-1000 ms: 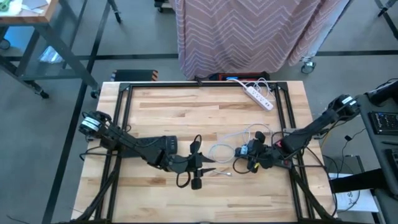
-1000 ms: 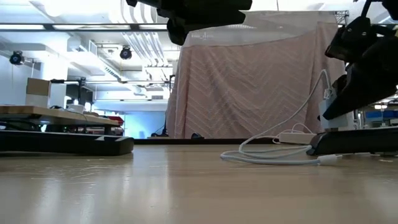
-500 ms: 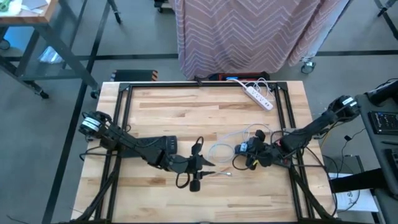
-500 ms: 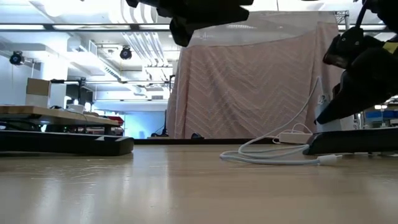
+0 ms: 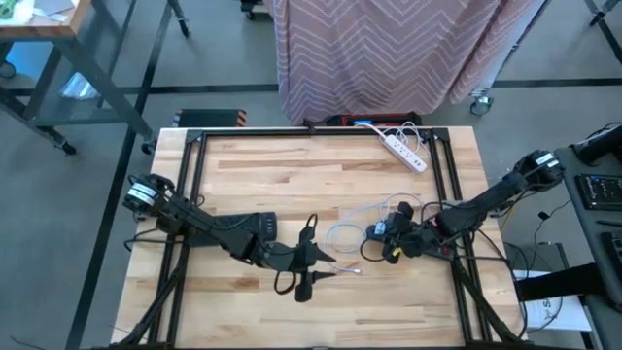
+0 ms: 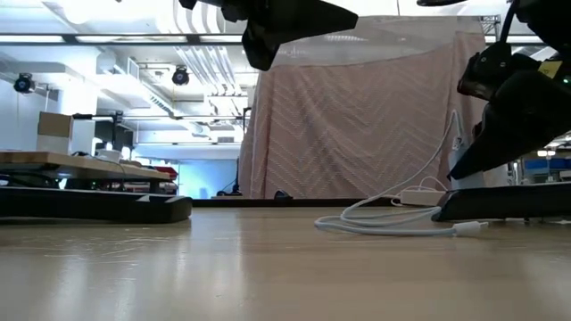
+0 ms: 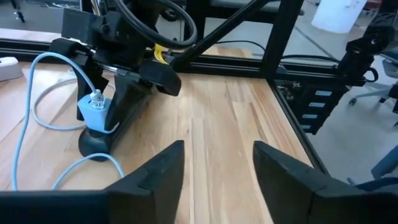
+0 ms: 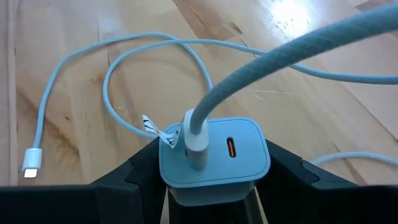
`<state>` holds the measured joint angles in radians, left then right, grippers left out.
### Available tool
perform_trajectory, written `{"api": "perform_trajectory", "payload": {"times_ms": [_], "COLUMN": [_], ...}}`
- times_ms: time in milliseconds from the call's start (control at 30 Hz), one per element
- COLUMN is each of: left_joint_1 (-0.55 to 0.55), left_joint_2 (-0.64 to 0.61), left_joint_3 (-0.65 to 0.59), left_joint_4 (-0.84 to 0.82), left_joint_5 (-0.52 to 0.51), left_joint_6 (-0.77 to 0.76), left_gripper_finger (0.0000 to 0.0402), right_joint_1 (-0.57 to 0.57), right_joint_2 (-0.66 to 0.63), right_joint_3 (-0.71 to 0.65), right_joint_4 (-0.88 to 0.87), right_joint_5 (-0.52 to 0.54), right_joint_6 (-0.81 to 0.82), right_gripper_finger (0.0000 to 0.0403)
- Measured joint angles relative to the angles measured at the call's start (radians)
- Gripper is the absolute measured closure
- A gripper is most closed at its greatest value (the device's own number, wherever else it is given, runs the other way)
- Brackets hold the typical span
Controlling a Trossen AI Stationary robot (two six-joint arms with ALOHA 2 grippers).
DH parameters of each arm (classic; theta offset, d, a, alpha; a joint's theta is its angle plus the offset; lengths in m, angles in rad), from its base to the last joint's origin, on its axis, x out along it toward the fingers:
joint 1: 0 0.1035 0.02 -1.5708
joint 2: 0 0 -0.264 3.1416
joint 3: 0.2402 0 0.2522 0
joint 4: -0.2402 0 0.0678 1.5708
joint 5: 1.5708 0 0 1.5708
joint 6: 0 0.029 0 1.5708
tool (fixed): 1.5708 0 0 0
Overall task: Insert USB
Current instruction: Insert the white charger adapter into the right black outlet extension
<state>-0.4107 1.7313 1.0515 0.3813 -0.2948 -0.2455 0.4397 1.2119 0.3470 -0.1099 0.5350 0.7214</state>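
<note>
- The right hand [image 5: 382, 236] is closed on a light blue charger block [image 8: 214, 152]. It holds the block near the right side of the desk [image 5: 292, 175].
- A blue cable [image 8: 261, 74] is plugged into one hole of the block. The other hole [image 8: 231, 148] beside it is open.
- The cable loops on the desk just beside the right hand. Its free plug [image 8: 31, 163] lies flat on the wood, apart from the block.
- The left hand [image 5: 309, 262] is in the middle of the desk, near the front. Its two fingers [image 7: 155, 171] are spread apart and hold nothing.
- A white power strip [image 5: 405, 152] lies at the back of the desk, well apart from both hands.
</note>
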Motion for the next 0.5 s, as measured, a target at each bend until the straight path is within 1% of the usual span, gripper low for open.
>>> {"api": "perform_trajectory", "payload": {"times_ms": [133,167,233,333,400,500], "left_joint_1": [0.000,0.000,0.000,0.000,-0.001,-0.001], "left_joint_2": [0.000,0.000,0.000,-0.001,-0.004,-0.016], "left_joint_3": [0.000,0.000,0.000,0.000,-0.001,-0.001], "left_joint_4": [0.000,0.000,0.000,0.000,0.003,0.009], "left_joint_5": [0.000,0.000,0.000,0.000,0.000,0.000], "left_joint_6": [0.000,0.000,0.000,0.016,0.029,0.050], "left_gripper_finger": [0.0201,0.0193,0.0179,0.0160,0.0151,0.0141], "right_joint_1": [0.000,-0.001,-0.001,-0.001,-0.003,-0.009], "right_joint_2": [0.004,0.005,0.010,0.011,0.009,0.009], "right_joint_3": [0.021,0.030,0.052,0.113,0.170,0.251], "right_joint_4": [-0.024,-0.030,-0.069,-0.167,-0.252,-0.394], "right_joint_5": [-0.003,-0.011,-0.060,-0.076,-0.080,-0.090], "right_joint_6": [-0.008,-0.013,-0.007,0.009,0.029,0.036], "right_gripper_finger": [0.0218,0.0206,0.0170,0.0123,0.0103,0.0085]}}
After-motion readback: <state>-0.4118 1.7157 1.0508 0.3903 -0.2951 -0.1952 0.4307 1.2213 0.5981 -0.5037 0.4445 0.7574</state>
